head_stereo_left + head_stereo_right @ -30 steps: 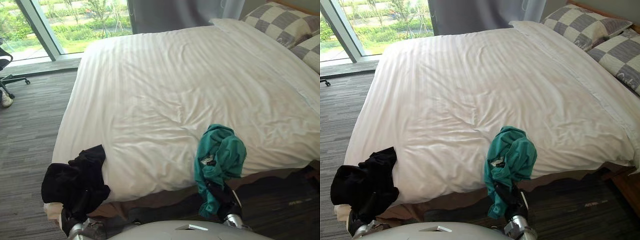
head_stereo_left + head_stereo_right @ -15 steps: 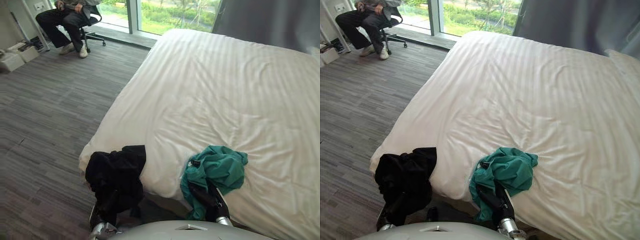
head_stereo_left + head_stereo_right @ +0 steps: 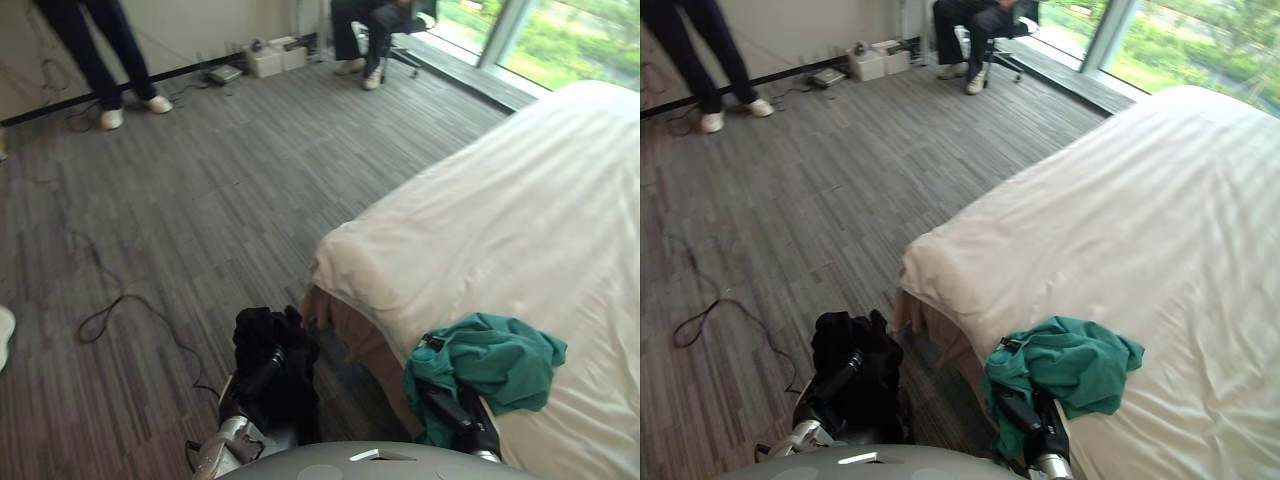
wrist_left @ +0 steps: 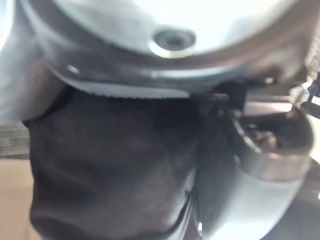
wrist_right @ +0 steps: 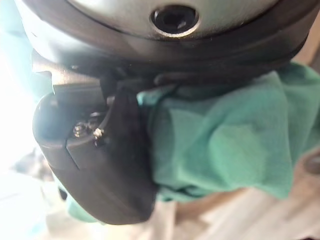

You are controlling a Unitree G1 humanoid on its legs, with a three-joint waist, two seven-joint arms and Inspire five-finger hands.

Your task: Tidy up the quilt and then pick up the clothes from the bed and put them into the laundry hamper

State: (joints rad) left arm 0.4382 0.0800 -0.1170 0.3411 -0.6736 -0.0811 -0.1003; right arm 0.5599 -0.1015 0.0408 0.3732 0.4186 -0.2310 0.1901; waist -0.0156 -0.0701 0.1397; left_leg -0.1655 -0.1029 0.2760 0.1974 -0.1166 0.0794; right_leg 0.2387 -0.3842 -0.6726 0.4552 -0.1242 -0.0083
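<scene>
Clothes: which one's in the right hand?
The teal garment, bunched in the right hand at the bed edge. The black garment is in the left hand, over the floor.

No lettering, number or sign can be read. A small tag point(image 3: 432, 343) at the edge of the crumpled teal cloth garment point(image 3: 500, 360) is too small to make out. The bundled black cloth garment point(image 3: 295, 360) shows plain dark fabric.

view: swung left | black garment point(image 3: 272, 372): off bed point(image 3: 500, 230), over floor point(image 3: 180, 220)
</scene>
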